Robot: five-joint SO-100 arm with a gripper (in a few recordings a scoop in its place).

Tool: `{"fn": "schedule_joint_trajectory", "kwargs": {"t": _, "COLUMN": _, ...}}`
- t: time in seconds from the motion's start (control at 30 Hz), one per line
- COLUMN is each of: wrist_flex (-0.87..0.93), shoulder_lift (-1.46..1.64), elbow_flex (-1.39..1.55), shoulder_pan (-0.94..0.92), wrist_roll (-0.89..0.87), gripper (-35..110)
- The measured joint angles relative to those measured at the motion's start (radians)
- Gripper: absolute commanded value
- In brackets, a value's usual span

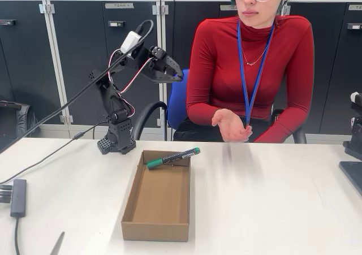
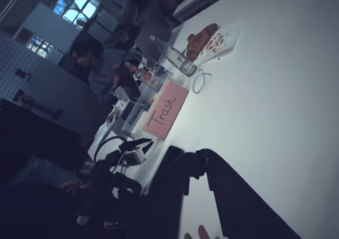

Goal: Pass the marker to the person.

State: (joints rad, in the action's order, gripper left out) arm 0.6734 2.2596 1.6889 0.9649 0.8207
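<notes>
The marker (image 1: 172,158), black with a green cap and green end, lies across the far rim of an open cardboard box (image 1: 158,224) on the white table. It is tilted, with the cap pointing left. My gripper (image 1: 180,77) is raised well above the box and to the marker's upper left, pointing right toward the person (image 1: 251,68). Its jaws meet at the tips with nothing between them, and the wrist view shows the gripper (image 2: 198,155) the same way. The person sits behind the table with one hand (image 1: 232,126) held out palm up, to the right of the marker.
A grey hub (image 1: 18,197) and cables lie at the table's left edge, and a black device (image 1: 353,153) stands at the right edge. In the wrist view a pink "Trash" sign (image 2: 165,111), a bottle (image 2: 172,56) and food on paper (image 2: 204,37) sit on a far table.
</notes>
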Motion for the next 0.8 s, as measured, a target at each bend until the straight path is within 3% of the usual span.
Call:
{"fn": "schedule_joint_trajectory", "kwargs": {"t": 0.3, "wrist_flex": 0.206, "shoulder_lift": -0.141, "elbow_flex": -0.163, "shoulder_pan": 0.167, "wrist_roll": 0.296, "gripper": -5}}
{"fn": "schedule_joint_trajectory", "kwargs": {"t": 0.8, "wrist_flex": 0.477, "shoulder_lift": -0.173, "elbow_flex": -0.189, "shoulder_pan": 0.235, "wrist_roll": 0.836, "gripper": -5}}
